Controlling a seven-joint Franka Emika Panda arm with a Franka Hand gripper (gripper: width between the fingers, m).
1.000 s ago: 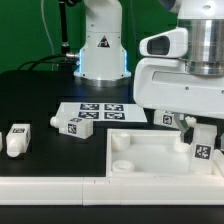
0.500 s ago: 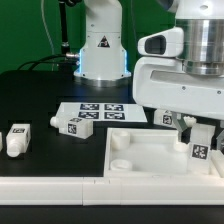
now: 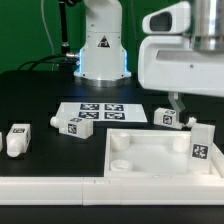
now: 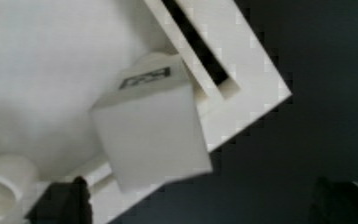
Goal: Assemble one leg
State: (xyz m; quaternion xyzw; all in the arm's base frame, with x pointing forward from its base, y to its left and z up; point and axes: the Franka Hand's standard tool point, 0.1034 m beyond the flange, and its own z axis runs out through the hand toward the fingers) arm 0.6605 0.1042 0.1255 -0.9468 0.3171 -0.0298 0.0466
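Observation:
A leg, a chunky white block with a marker tag, stands upright on the large flat white panel at its corner on the exterior view's right. My gripper hangs just above that leg, open and empty; one dark finger shows. In the wrist view the leg lies next to one dark fingertip, with the other fingertip far across; the gripper holds nothing. The panel fills much of that view.
Three more legs lie on the black table: one at the exterior view's left, one near the marker board, one behind the panel. The marker board lies mid-table. The arm's base stands behind it.
My gripper has risen off the leg on the panel and no longer surrounds it. The leg stays standing on the panel's corner.

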